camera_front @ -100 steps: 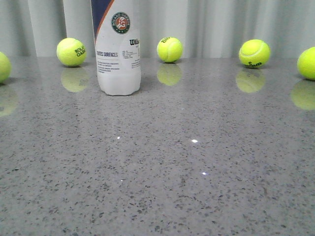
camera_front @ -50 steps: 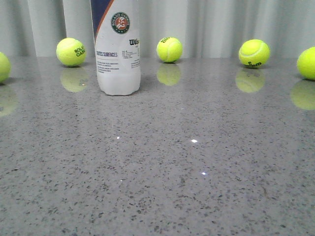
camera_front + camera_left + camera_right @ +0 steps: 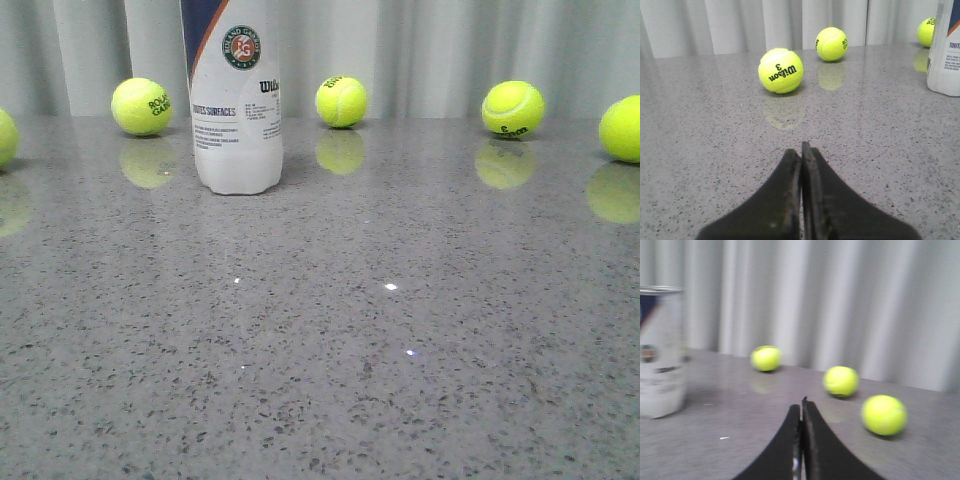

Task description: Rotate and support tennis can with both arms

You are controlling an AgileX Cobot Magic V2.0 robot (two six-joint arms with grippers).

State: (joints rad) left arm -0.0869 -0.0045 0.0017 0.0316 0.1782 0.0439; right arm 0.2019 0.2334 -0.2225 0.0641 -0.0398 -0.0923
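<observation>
The left end effector [image 3: 801, 150] hung just above the grey speckled worktop [image 3: 400, 350] with its black fingers pressed together and nothing between them, a Wilson 3 tennis ball [image 3: 781, 70] lying beyond its tip. The right end effector [image 3: 802, 405] was likewise closed and empty, its wrist picture blurred. Neither arm appeared in the front view.

The tennis can [image 3: 235, 100] stood upright on the far left part of the worktop, apart from both end effectors, its top cut off by the front view's upper edge. Its white body carried a navy panel, an orange stripe, a round green-and-red emblem and small printed text. The metal rim showed only from the right wrist.

Yellow-green tennis balls lined the far edge before a pale pleated curtain [image 3: 440, 50]: one [image 3: 141, 106] just left of the can, one [image 3: 341, 101] to its right, another [image 3: 513, 108] further right, and one each cut by the left and right borders. Their reflections showed on the polished surface.
</observation>
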